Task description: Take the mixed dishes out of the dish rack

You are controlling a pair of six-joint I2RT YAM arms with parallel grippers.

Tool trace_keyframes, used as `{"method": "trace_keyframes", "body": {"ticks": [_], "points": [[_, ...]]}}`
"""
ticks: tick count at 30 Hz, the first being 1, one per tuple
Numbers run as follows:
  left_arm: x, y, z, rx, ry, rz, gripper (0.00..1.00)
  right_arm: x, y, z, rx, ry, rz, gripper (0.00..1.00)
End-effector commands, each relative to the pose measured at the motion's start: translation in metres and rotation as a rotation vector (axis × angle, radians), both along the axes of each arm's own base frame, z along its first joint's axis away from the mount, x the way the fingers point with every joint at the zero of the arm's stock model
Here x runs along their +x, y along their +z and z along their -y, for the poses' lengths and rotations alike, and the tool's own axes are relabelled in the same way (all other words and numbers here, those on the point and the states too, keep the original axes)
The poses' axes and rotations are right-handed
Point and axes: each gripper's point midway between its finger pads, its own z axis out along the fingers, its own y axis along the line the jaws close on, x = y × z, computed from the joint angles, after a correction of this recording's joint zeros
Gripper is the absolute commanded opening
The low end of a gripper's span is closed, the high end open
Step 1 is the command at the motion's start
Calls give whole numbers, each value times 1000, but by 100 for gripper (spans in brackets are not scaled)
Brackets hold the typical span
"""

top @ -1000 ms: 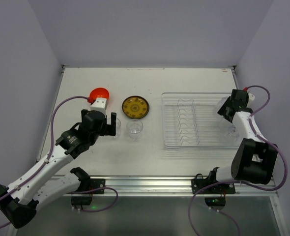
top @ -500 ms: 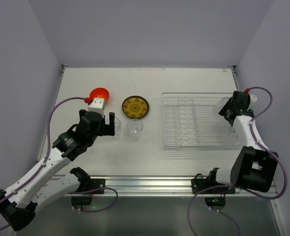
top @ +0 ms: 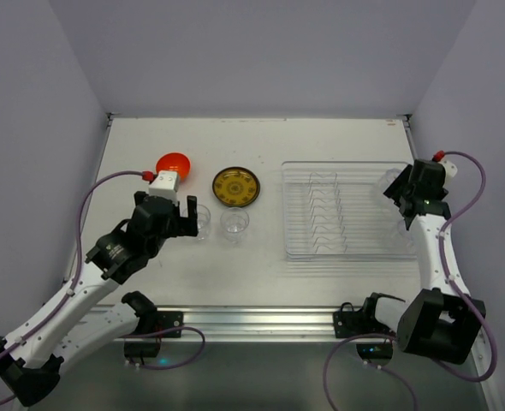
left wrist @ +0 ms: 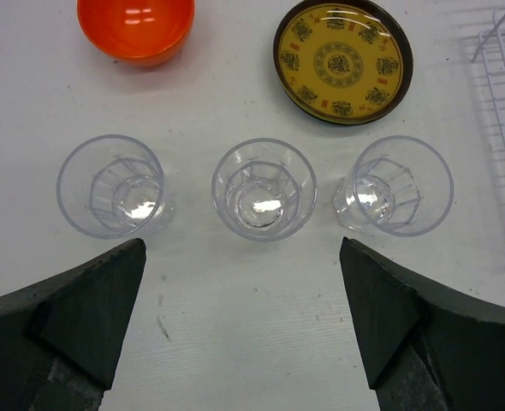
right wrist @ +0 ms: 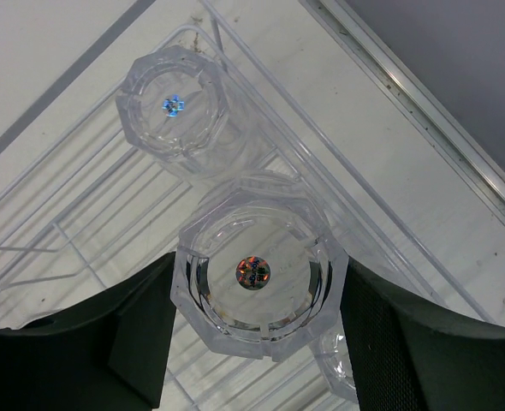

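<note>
The clear rectangular plastic dish rack with white wire dividers (top: 321, 248) lies on the right of the white table (top: 261, 141), its long side running left to right. At its right end the right gripper (right wrist: 258, 295) clamps an inverted clear plastic cup (right wrist: 261, 257), with a second inverted cup (right wrist: 175, 111) just beyond. Left of the rack lie a patterned yellow-brown plate (left wrist: 342, 51) and an orange-red bowl (left wrist: 134, 26). Three upright cups (left wrist: 264, 189) stand in a row before the wide-open, empty left gripper (left wrist: 242, 257).

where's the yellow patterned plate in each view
Top external: the yellow patterned plate lies left of centre, between the orange bowl and the dish rack.
Left wrist: plate at top, right of centre, beyond three clear cups.
Right wrist: not in it.
Shared landmark: the dish rack, at the left wrist's right edge, filling the right wrist view.
</note>
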Motion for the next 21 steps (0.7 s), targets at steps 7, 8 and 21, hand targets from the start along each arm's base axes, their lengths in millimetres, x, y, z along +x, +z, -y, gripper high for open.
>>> {"method": "trace_keyframes", "body": {"ticks": [7,8,21], "points": [[8,30,13,-68,-30,74,100,-8,67,-26,48,104,192,11],[6,32,17,-86,-46,68,100,-11,70,-29,53,113,203,11],[-40,149,173,-818,-758,232,100,-38,152,-165,440,729,550,0]]}}
